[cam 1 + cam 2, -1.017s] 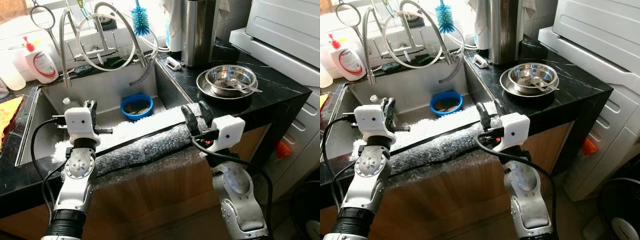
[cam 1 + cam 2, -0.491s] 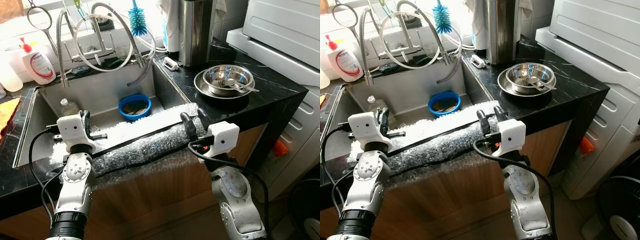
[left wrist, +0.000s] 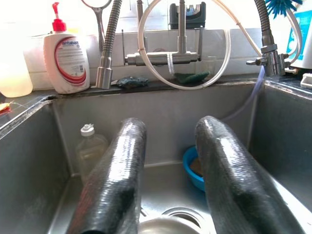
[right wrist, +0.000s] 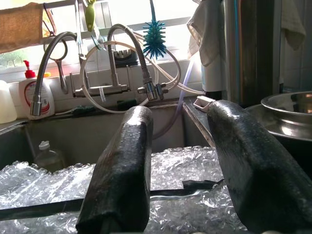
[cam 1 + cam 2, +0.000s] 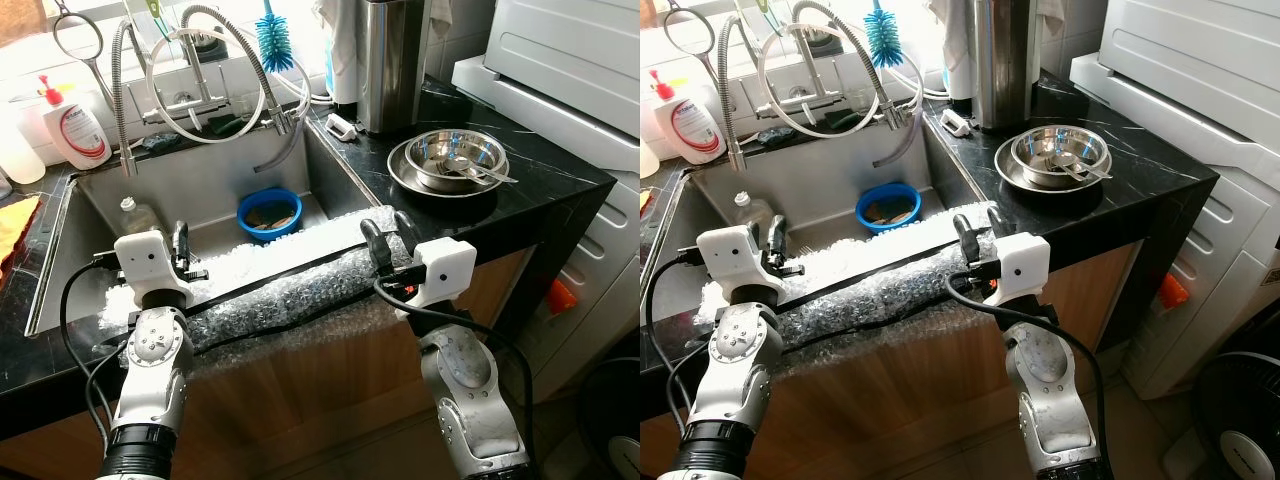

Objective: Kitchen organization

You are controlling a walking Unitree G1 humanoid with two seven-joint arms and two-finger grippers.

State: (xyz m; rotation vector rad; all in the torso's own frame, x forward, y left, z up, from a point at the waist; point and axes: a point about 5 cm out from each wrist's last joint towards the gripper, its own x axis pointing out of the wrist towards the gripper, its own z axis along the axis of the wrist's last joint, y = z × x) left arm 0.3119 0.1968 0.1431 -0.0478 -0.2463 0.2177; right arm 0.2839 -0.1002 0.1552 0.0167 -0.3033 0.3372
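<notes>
Left eye view: my left pincer (image 5: 178, 243) and right pincer (image 5: 384, 238) both gape empty above the clear bubble-wrap sheet (image 5: 290, 285) draping the steel sink (image 5: 215, 185) edge.

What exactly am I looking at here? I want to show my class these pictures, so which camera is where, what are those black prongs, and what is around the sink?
This is a humanoid robot standing at a kitchen sink. The two wide pictures come from the stereo camera on its head, looking down at its silver arms. The other two come from cameras on its wrists, looking along each arm's two black fingers. The left tool and right tool are both open and hold nothing. They hover at a sheet of bubble wrap draped over the sink's front edge. In the sink are a blue bowl and a small clear bottle. On the black counter sit stacked steel bowls.
</notes>
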